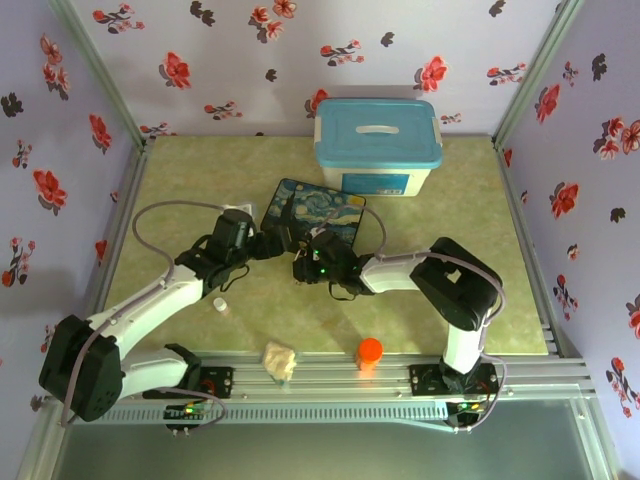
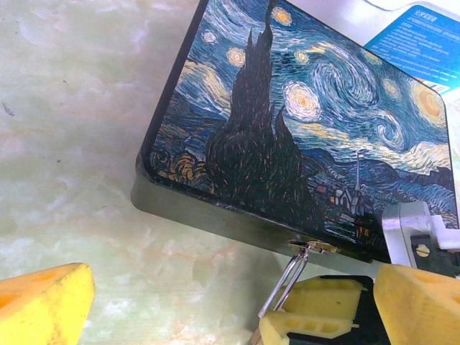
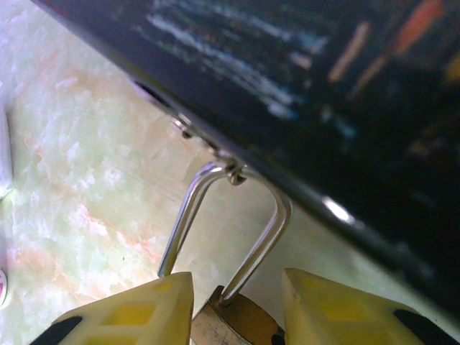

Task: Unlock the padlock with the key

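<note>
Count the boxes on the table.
2: the starry-night box mid-table, and the blue-lidded bin behind it by the far wall. A smaller one could be hidden.

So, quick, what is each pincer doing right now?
The left pincer is open.
The right pincer is closed on the padlock.

Starry-night box, blue-lidded tub, orange cylinder

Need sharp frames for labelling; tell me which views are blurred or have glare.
Right wrist view: the starry-night box is smeared out of focus with a glare spot on its edge, the padlock shackle sharper. Left wrist view: box painting crisp. Top external view: evenly lit, padlock too small to resolve.
</note>
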Motion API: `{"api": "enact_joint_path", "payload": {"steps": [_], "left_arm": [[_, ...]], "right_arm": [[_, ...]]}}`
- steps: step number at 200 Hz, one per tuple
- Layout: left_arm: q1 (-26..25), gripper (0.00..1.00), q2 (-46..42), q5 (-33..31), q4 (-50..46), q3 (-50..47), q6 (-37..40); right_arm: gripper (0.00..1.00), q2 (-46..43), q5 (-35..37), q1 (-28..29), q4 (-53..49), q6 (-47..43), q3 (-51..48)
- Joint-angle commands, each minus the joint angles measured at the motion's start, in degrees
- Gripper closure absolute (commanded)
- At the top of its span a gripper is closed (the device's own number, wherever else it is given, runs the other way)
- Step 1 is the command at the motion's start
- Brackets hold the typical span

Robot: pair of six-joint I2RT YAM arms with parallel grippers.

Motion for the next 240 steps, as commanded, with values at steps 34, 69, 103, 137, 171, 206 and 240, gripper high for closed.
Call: {"api": "enact_joint_path", "payload": {"steps": [34, 69, 103, 137, 171, 206, 240], "left_arm": [[1.01, 0.00, -1.45, 0.10, 1.15, -1.13, 1.33], [1.50, 0.00, -1.39, 0.06, 1.72, -1.44, 1.18], [1.84, 0.00, -1.39, 0.09, 1.43, -1.13, 1.60], [2.81, 0.00, -0.29, 0.06, 1.26, 0.25, 2.48], [3.42, 0.00, 3.12, -0.67, 3.00, 2.56, 4.46], [3.96, 0.00, 12.01, -5.76, 5.56, 7.69, 9.92], [3.64, 0.02, 21.36, -4.99, 5.86, 14.91, 11.55]], "right_arm": [[0.60, 2.72, 2.53, 1.06, -17.42, -5.07, 3.51], [0.61, 3.93, 0.52, 1.22, -18.60, -6.73, 4.35], [0.71, 2.87, -1.58, 0.85, -15.50, -5.31, 3.08], [0.78, 0.22, -6.25, -1.20, -5.07, 1.37, -3.14], [0.87, -1.75, -6.76, -1.52, 1.70, 4.87, -7.01], [0.91, -4.20, -4.62, -1.80, 12.18, 12.13, -13.31], [0.93, -4.13, 0.20, -1.61, 22.85, 19.69, -19.21]]}}
